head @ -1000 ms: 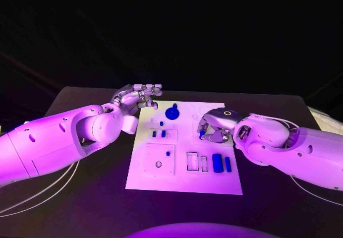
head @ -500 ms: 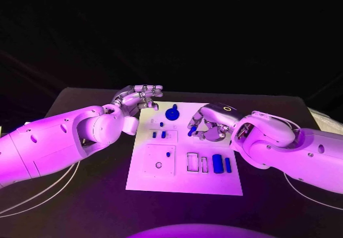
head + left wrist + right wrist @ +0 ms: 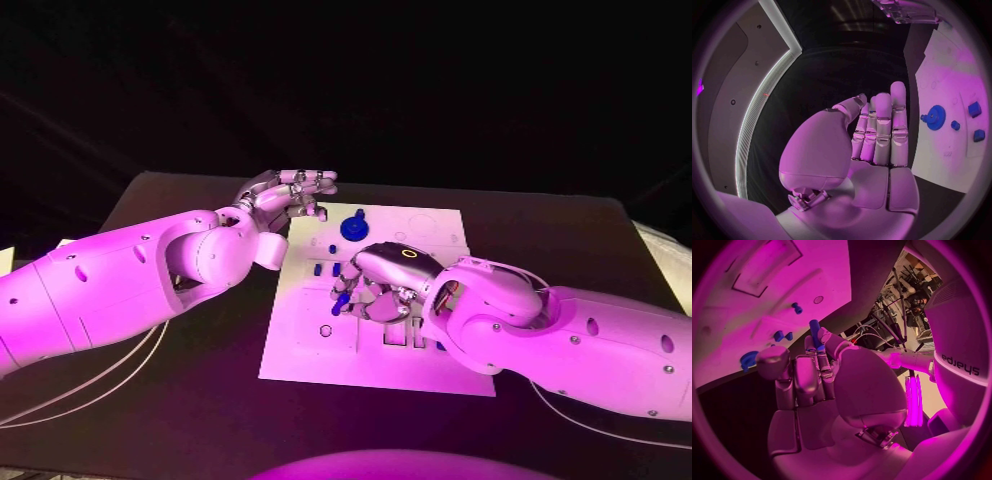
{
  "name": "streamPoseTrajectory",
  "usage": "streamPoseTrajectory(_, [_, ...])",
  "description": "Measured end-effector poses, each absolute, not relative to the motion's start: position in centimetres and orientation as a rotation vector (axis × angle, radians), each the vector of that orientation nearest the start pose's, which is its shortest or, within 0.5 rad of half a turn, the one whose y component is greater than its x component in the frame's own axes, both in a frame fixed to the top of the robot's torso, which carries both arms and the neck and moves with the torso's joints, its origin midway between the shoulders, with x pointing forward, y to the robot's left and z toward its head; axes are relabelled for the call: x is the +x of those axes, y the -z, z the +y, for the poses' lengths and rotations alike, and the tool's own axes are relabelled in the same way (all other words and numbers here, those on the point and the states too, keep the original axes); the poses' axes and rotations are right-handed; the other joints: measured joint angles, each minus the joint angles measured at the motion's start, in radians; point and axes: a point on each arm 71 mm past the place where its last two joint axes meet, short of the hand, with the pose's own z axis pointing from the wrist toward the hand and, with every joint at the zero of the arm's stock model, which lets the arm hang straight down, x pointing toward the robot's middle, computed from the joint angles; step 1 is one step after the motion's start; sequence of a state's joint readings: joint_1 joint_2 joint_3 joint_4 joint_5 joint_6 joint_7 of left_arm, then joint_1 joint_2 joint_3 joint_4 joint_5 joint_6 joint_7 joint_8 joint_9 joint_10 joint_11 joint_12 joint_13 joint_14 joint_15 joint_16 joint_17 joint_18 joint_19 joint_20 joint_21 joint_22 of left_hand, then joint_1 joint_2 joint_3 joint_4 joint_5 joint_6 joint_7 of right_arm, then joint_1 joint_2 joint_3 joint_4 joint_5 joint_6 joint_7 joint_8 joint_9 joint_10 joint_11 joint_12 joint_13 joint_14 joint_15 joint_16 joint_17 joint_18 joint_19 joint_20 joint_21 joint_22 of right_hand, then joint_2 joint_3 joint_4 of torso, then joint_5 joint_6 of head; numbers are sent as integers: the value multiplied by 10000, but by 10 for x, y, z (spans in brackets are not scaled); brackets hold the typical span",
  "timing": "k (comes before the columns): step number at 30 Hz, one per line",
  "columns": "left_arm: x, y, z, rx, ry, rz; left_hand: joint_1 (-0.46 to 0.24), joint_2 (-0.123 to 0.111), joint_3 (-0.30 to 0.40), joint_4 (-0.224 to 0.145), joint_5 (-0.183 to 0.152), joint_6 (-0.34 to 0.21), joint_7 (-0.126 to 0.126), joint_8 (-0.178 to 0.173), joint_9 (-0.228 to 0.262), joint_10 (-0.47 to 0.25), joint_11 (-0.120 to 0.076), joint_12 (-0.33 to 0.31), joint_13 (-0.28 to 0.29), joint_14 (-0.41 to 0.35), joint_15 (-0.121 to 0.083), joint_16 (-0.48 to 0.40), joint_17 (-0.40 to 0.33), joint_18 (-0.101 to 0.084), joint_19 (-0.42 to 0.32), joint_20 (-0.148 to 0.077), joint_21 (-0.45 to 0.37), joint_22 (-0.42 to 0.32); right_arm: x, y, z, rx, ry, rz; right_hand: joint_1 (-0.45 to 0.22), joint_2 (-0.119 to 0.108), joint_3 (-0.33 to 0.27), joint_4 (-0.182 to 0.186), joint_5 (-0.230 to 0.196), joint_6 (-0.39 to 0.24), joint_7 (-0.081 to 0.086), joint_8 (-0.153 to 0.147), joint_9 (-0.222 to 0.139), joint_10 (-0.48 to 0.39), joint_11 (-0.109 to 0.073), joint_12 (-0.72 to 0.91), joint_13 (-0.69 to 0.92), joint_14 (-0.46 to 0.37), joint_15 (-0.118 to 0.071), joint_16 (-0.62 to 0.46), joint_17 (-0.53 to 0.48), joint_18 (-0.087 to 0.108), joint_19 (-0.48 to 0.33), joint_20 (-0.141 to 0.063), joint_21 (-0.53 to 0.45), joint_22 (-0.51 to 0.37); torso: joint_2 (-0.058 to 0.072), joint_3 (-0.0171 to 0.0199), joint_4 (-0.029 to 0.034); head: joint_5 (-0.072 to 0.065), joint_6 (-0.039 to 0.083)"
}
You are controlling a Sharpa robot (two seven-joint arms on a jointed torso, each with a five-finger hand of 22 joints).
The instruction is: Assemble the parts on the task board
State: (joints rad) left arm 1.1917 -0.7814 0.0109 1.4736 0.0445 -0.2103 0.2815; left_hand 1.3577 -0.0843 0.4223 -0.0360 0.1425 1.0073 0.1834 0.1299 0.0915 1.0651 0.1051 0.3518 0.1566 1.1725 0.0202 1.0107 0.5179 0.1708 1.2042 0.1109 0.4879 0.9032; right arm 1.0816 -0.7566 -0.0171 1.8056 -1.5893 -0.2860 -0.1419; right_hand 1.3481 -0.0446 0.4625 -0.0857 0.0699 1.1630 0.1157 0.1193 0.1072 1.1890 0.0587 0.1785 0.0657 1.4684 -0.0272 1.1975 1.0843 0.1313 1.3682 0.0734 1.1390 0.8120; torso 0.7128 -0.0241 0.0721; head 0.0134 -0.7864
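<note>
Blue peg [image 3: 815, 330] is being pinched upright between the right hand's [image 3: 378, 283] fingers over the task board's [image 3: 433, 224] middle, presumably for insertion. Left hand [image 3: 289, 192] is hovering at the board's far left corner, fingers pressed together, holding nothing.

Smooth plastic and metal surfaces on a matt table

The task board [image 3: 378, 372] is looking like matt white plastic, the table [image 3: 173, 400] matt and dark. The right hand [image 3: 378, 290] is showing glossy metal, its arm shell [image 3: 577, 335] smooth plastic. The blue peg [image 3: 815, 333] is looking like smooth plastic.
</note>
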Motion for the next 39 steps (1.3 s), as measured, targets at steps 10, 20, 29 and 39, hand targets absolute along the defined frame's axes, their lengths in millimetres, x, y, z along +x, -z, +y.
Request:
streamPoseTrajectory(10, [501,175,186,-11950,16422,15174,0,0,0,0,0,0,0,0,0,0,0,0,-1,0,0,0,0,0,0,0,0,0,385,218,-60,-4497,-9922,16935,1,-1,56,-3,18,-13,10,-22,-2,1,-1,-29,-8,0,1,0,0,0,0,0,0,-9,6,5,-7,173,-60])
streamPoseTrajectory(20, [501,175,183,-11926,16476,15206,0,0,0,0,0,0,0,42,1,0,-1,0,7,0,0,0,-14,-1,0,0,0,-8,385,230,-49,-4948,-9645,17016,1,-1,55,-2,18,-29,22,-59,-9,-1,1,-88,-4,0,1,39,-1,0,-1,0,0,-9,9,16,-1,235,-112])
streamPoseTrajectory(29, [502,175,183,-11921,16484,15219,0,0,0,0,0,0,0,41,1,1,-1,0,7,0,0,0,-14,-1,0,0,0,-9,386,229,-49,-5164,-9252,16799,1,-1,53,-1,11,-59,19,-61,0,-16,16,-124,3,0,1,40,6,0,-1,0,0,-9,8,17,-7,267,-156])
streamPoseTrajectory(39, [502,175,184,-11922,16486,15240,0,0,0,0,0,0,0,41,-7,1,-1,0,6,0,0,0,-13,0,0,0,0,-8,385,230,-55,-5270,-8967,16723,2,-2,56,5,59,-58,26,-98,-4,-34,34,-95,0,0,1,98,52,0,-1,0,0,29,10,24,-12,296,-208])
